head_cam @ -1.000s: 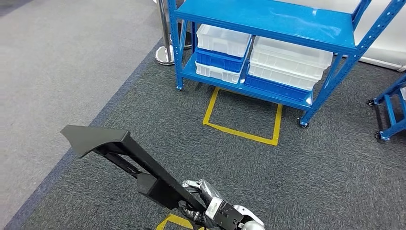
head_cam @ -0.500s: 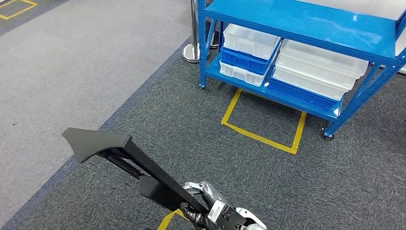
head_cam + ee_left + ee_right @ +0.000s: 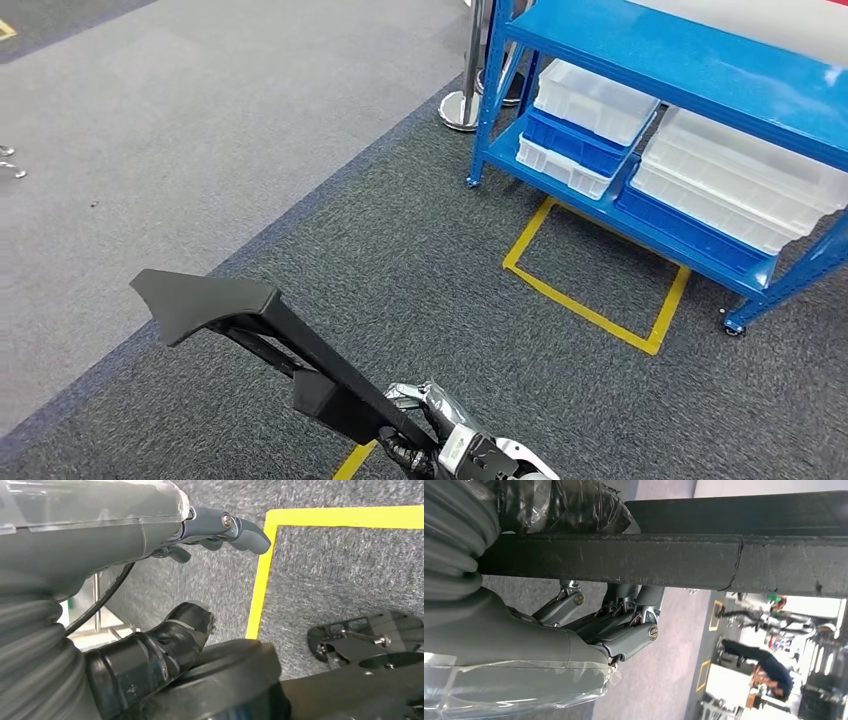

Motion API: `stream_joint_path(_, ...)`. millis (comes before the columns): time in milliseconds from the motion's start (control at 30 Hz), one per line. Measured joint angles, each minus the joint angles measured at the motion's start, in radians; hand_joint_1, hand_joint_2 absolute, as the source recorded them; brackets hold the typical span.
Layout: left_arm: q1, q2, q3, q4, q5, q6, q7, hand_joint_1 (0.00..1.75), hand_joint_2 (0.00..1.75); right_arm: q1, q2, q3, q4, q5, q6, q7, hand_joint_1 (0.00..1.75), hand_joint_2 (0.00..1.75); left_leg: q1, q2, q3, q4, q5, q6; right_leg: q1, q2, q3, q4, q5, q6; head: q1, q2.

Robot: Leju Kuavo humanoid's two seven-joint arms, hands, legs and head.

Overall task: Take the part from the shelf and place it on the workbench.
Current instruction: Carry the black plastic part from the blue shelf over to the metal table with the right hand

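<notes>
While the right robot hand [image 3: 430,425] carries the part [image 3: 270,335], a long black bar with a flared end, its fingers [image 3: 624,630] are clamped around the bar low in the head view, the flared end raised over dark carpet [image 3: 480,300]. The left robot hand [image 3: 210,530] holds nothing, fingers apart, above yellow floor tape [image 3: 260,580]. The blue shelf [image 3: 690,70], stacked with bins [image 3: 590,100], stands well apart at upper right. Judged step: transport, the part being already off the shelf. No worktop appears; the next move calls for finding it and setting the part down level.
</notes>
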Motion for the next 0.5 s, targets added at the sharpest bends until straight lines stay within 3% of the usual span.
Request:
stream_joint_path(67, -0.001, -0.001, 0.0, 0.0, -0.001, 0.0, 0.0, 0.0, 1.75, 0.001, -0.002, 0.0, -0.003, 0.0, -0.003, -0.001, 1.71, 1.75, -0.001, -0.022, -0.007, 0.009, -0.002, -0.01, -0.003, 0.036, 0.047, -0.104, 0.035, -0.005, 0.0, 0.0)
stream_joint_path(100, -0.002, -0.002, 0.0, 0.0, -0.002, -0.001, 0.0, 0.0, 1.75, 0.003, -0.003, 0.0, -0.005, 0.0, -0.003, -0.001, 1.71, 1.75, -0.001, -0.031, -0.012, 0.011, -0.001, -0.017, -0.002, 0.049, 0.056, -0.126, 0.037, -0.008, 0.0, 0.0)
stream_joint_path(167, -0.001, -0.001, -0.001, 0.0, -0.003, -0.001, 0.0, 0.0, 1.75, 0.005, -0.004, 0.0, -0.007, 0.0, -0.003, -0.002, 1.71, 1.75, 0.001, -0.048, -0.02, 0.01, 0.004, -0.031, -0.002, 0.04, 0.056, -0.132, 0.037, -0.015, 0.0, 0.0)
stream_joint_path(200, -0.001, -0.001, -0.001, 0.0, -0.004, 0.0, 0.0, 0.0, 1.75, 0.005, -0.004, 0.0, -0.008, 0.0, -0.003, -0.002, 1.71, 1.75, 0.001, -0.042, -0.024, 0.013, 0.002, -0.037, -0.003, 0.03, 0.057, -0.136, 0.04, -0.02, 0.0, 0.0)
stream_joint_path(267, -0.002, 0.0, -0.001, 0.0, -0.006, 0.0, 0.0, 0.0, 1.75, 0.005, -0.003, 0.0, -0.013, 0.0, -0.003, -0.002, 1.71, 1.75, 0.0, -0.005, -0.048, 0.063, -0.032, -0.048, -0.007, 0.007, 0.059, -0.145, 0.045, -0.033, -0.003, 0.0)
stream_joint_path(333, -0.004, 0.001, -0.001, 0.0, -0.007, 0.0, 0.001, 0.0, 1.75, 0.007, -0.003, -0.001, -0.017, 0.0, -0.003, -0.003, 1.71, 1.75, 0.001, 0.034, -0.099, 0.181, -0.097, -0.058, -0.004, -0.019, 0.059, -0.146, 0.045, -0.041, -0.006, 0.0)
stream_joint_path(400, -0.005, 0.002, -0.001, 0.0, -0.007, 0.0, 0.001, 0.0, 1.75, 0.01, -0.003, -0.001, -0.017, 0.0, -0.003, -0.003, 1.71, 1.75, 0.003, 0.042, -0.138, 0.274, -0.129, -0.064, -0.002, -0.046, 0.058, -0.146, 0.044, -0.042, -0.006, 0.0)
stream_joint_path(433, -0.005, 0.003, -0.001, 0.0, -0.007, 0.0, 0.001, 0.0, 1.75, 0.011, -0.003, -0.001, -0.017, 0.0, -0.003, -0.003, 1.71, 1.75, 0.004, 0.044, -0.133, 0.271, -0.117, -0.066, -0.001, -0.058, 0.059, -0.146, 0.044, -0.042, -0.006, 0.0)
stream_joint_path(500, -0.005, 0.005, -0.001, 0.0, -0.008, 0.0, 0.001, 0.0, 1.75, 0.012, -0.003, -0.001, -0.019, 0.0, -0.003, -0.003, 1.71, 1.75, 0.005, 0.065, -0.072, 0.16, -0.054, -0.064, -0.001, -0.079, 0.062, -0.146, 0.042, -0.039, -0.006, 0.0)
